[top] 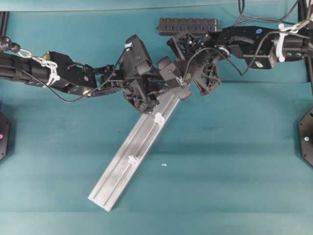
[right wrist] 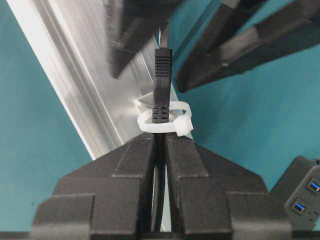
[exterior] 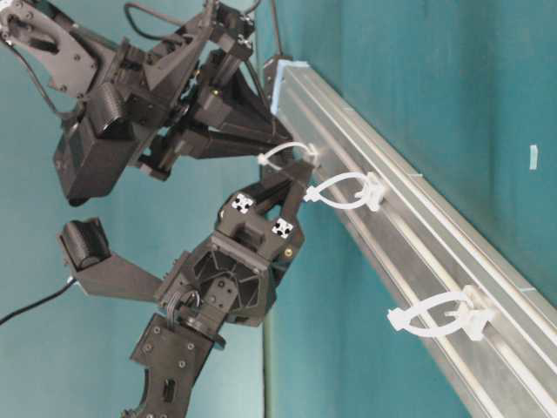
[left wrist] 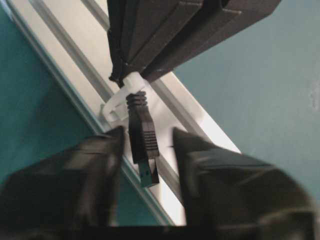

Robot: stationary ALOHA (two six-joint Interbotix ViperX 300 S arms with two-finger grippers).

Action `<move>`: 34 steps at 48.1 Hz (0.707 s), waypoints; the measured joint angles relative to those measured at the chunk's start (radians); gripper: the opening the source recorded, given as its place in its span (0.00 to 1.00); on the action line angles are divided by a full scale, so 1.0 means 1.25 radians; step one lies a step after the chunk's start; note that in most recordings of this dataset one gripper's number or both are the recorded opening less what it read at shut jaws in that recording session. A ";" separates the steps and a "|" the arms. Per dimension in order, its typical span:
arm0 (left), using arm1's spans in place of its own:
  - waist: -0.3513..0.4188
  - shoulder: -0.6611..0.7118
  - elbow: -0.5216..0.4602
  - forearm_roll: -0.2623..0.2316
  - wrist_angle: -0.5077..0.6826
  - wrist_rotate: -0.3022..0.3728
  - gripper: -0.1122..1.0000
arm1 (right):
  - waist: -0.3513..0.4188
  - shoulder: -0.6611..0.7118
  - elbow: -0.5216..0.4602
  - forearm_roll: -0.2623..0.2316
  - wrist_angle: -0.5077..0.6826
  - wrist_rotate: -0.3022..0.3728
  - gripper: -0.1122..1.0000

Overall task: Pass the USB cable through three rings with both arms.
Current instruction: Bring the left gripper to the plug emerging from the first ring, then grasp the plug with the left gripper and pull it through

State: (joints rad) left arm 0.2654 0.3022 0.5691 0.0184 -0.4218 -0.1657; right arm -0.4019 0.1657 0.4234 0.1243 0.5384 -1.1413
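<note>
Right gripper [right wrist: 160,145] is clamped on the USB cable [right wrist: 161,90] just behind the plug; its fingers [right wrist: 131,165] are pressed together with the cord running down between them. Directly ahead of its tips, the plug's strain relief sits inside the first ring [right wrist: 165,122], and the plug body sticks out the far side.

Left gripper [left wrist: 147,145] faces it from the other side of that ring: jaws apart, one on each side of the plug [left wrist: 142,135], not visibly touching it. Half-closed at most, so nothing is held by it as far as I can see.

Handling, my read: the cable is light and limp, so only the short length past the right gripper stays straight. The plug's moulded body is the stiff part, and that's where the left gripper should pinch, on the flat sides and clear of the metal tip. The ring looks like thin, flexible plastic clipped to the rail [top: 132,156], so a sideways pull could twist or pop it.

Containers: none as such. Second ring [top: 159,117] and third ring [top: 132,160] lie further along the rail beyond the left gripper, both with nothing in them. USB hub [top: 188,25] lies behind the right gripper on the counter [top: 234,161].
</note>
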 measured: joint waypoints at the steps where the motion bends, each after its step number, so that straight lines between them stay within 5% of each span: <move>1: 0.000 -0.001 0.000 0.000 0.000 0.000 0.35 | 0.000 0.000 0.000 0.004 -0.001 0.000 0.17; 7: 0.001 0.000 0.000 0.000 0.001 0.000 0.21 | 0.000 0.000 0.000 0.015 0.000 0.000 0.17; 21: 0.001 0.000 0.000 -0.001 0.021 -0.001 0.21 | -0.002 0.001 0.000 0.028 -0.004 0.004 0.17; 34: -0.002 0.000 0.000 0.000 0.042 -0.005 0.19 | -0.002 0.002 0.000 0.029 -0.012 0.090 0.17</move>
State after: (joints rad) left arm 0.2623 0.3022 0.5691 0.0184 -0.3697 -0.1718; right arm -0.4050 0.1687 0.4234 0.1611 0.5231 -1.0293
